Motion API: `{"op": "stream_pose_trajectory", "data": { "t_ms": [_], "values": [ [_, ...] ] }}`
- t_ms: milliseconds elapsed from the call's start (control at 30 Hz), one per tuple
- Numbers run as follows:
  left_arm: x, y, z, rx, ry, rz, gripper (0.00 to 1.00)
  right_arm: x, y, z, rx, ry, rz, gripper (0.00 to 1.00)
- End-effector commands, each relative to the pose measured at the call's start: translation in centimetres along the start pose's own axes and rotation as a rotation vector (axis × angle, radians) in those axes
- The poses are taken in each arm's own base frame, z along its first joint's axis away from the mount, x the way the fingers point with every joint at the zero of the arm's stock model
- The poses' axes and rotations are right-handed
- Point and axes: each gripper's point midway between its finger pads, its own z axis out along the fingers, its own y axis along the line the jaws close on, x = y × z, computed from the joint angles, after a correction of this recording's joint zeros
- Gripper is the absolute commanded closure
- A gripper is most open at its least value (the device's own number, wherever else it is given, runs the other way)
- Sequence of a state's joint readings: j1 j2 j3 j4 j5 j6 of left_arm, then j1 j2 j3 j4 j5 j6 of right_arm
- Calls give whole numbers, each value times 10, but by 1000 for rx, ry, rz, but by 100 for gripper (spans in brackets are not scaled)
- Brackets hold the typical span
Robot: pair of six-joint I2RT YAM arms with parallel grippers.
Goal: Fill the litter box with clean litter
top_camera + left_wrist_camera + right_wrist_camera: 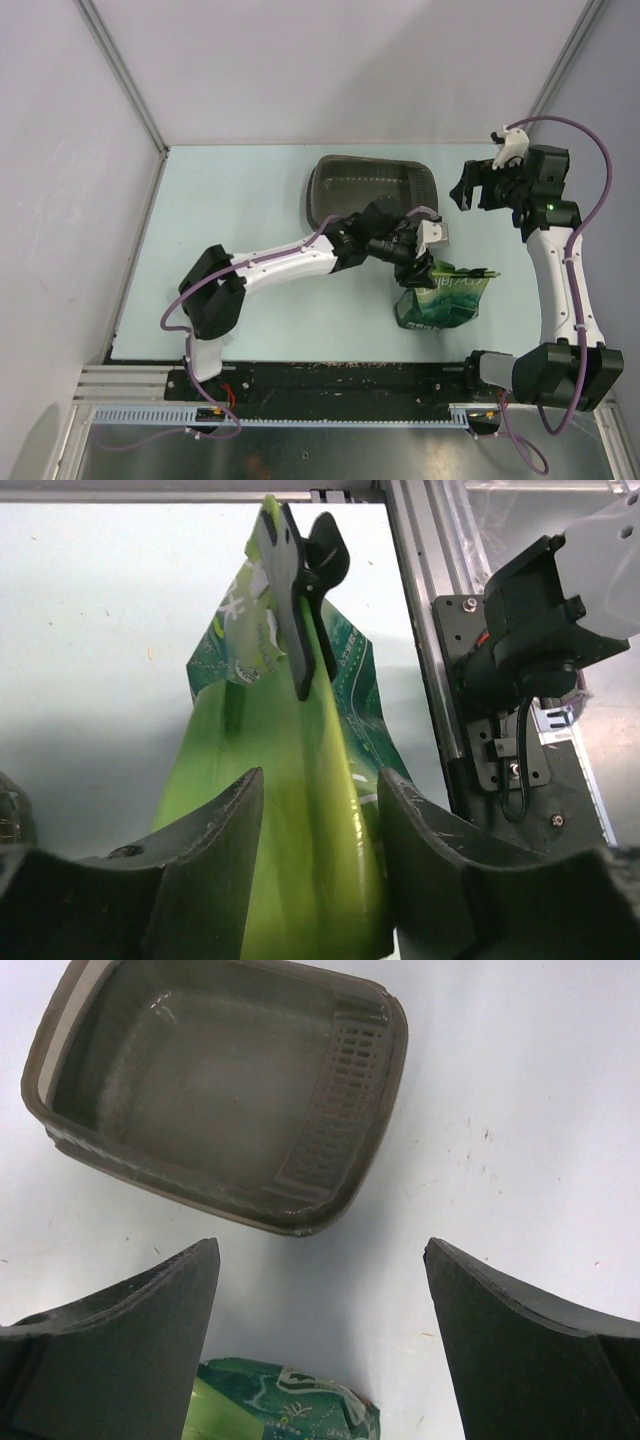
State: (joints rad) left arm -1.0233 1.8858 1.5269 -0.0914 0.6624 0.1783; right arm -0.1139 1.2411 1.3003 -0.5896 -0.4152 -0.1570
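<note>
from above, the litter box point(370, 188) is sitting on the pale table point(230, 220) toward the far side, just beyond the left gripper point(418, 262) and apart from it. the left arm is reaching across to the green bag point(447, 300), which is standing near the table's front edge, on the near side of the box. a black clip point(470, 271) is pinching the bag's top edge. the right gripper point(470, 190) is hanging in the air just right of the box, touching nothing.

through the left wrist camera, the left gripper point(320, 810) is closing on the green bag's top edge. the fingers point(215, 850) are on either side of it, not yet pressed together, and the bright green film is filling the gap. the black clip point(305, 610) is standing ahead on the bag's far edge. the right arm's base point(525, 620) and a metal rail point(425, 630) are showing on the right.

through the right wrist camera, the right gripper point(318, 1260) is spread wide and holding nothing. the litter box point(60, 1055) is lying ahead of it, its grey floor and slotted grille showing. a corner of the green bag point(290, 1400) is peeking in below, between the fingers point(110, 1340) but not touching them.
</note>
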Motion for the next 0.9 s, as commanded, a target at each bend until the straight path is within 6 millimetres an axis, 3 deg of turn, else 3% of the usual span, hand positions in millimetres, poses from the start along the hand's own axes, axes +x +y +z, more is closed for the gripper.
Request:
{"op": "stream_pose_trajectory", "data": {
  "t_ms": [0, 133, 167, 267, 500, 667, 733, 867],
  "values": [
    [-14, 5, 1, -20, -17, 29, 51, -1, 6, -9, -25, -27, -5, 12],
    [2, 9, -11, -23, 58, 55, 74, 4, 7, -5, -35, -10, 9, 13],
    [4, 11, -15, -23, 69, 55, 84, 4, 7, -4, -40, -12, 16, 13],
    [9, 19, -36, -41, 81, 38, 100, 4, 9, -1, -58, -11, 26, 14],
    [7, 48, -105, -139, 74, 28, 100, 6, 34, -1, -211, -15, -23, 15],
    [6, 46, -145, -162, 82, 37, 100, 7, 52, 0, -297, -12, -47, 15],
    [17, 48, -159, -174, 104, 37, 100, 9, 70, -2, -392, -14, -80, 16],
    [33, 51, -181, -219, 132, 62, 100, 31, 107, -14, -569, 33, -210, 22]
  ]
}}
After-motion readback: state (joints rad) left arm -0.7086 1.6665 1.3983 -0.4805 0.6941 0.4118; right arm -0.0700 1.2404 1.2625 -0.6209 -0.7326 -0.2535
